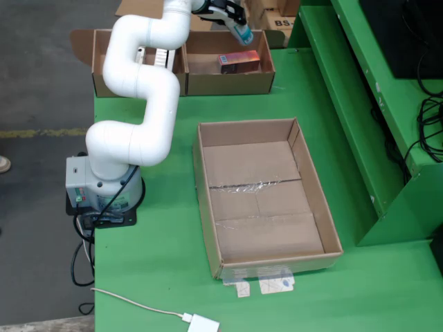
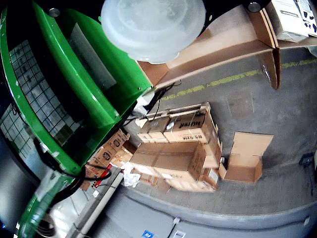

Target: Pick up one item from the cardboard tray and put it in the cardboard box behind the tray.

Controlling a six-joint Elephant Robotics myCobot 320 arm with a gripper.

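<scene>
Green table (image 1: pixel 173 263), empty tray (image 1: pixel 263 200)

Even, diffuse overhead light fills the fixed view; shadows on the green worktop (image 1: pixel 173 277) are faint, and clear tape in the tray (image 1: pixel 266 200) glints slightly. The riding view bends strongly at its edges, with a blurred pale dome (image 2: pixel 153 25) near the lens.

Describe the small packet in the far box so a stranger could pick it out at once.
In the fixed view, find the green table and its big empty cardboard tray. Behind that stands a smaller open cardboard box split into two compartments. The small packet lies in the right compartment below the gripper; it is the only reddish-brown, glossy thing there.
</scene>
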